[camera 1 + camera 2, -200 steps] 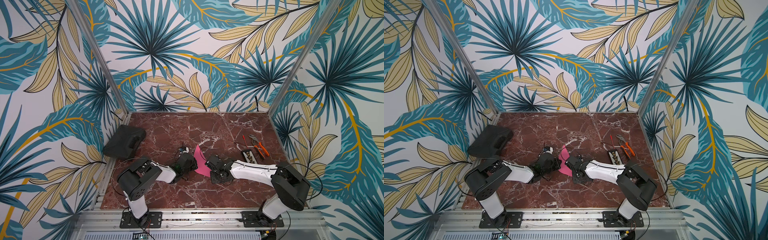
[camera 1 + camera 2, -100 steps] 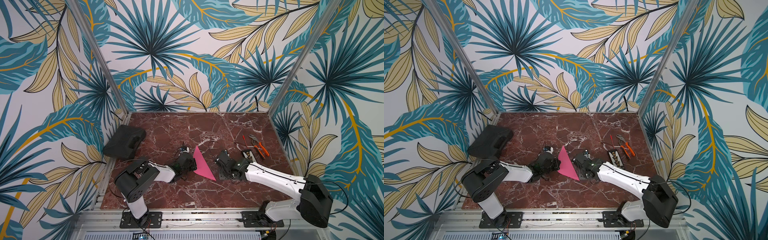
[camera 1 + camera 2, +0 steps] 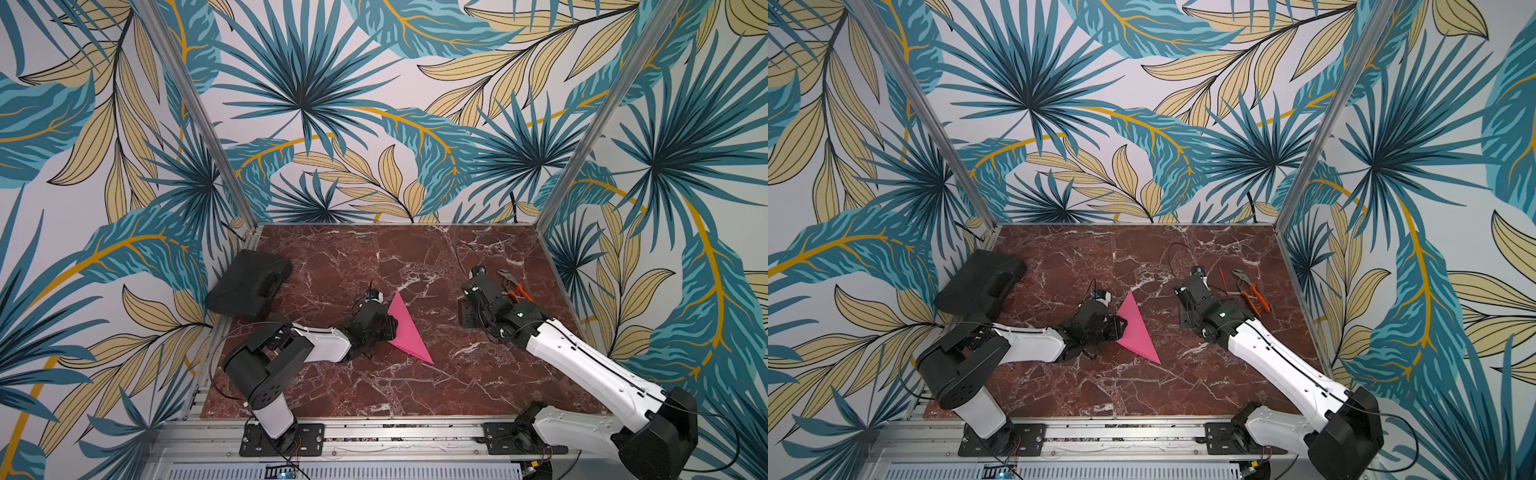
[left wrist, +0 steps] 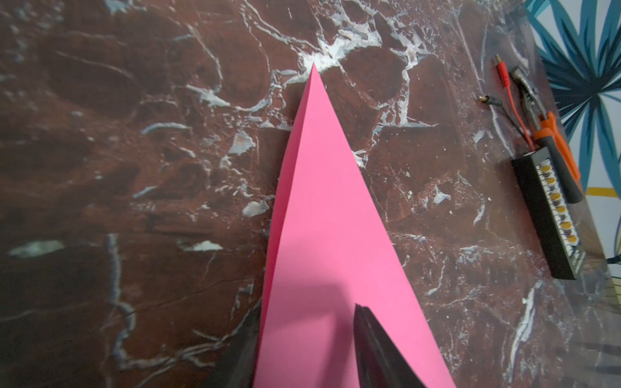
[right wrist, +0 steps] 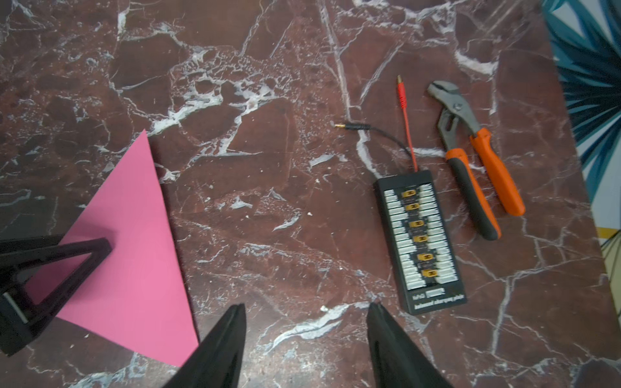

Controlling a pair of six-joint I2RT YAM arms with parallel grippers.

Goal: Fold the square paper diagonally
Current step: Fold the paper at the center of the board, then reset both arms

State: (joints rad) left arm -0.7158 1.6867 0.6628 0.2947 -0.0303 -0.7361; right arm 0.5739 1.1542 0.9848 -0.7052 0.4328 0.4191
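PINK TRIANGLE: The square paper, folded corner to corner, lies flat near the middle of the red marble table. The left gripper sits at its edge, jaws parted, one finger over the sheet, clamping nothing. The right gripper hovers well apart over bare marble, wide open and empty, near a black connector board and orange-handled pliers.
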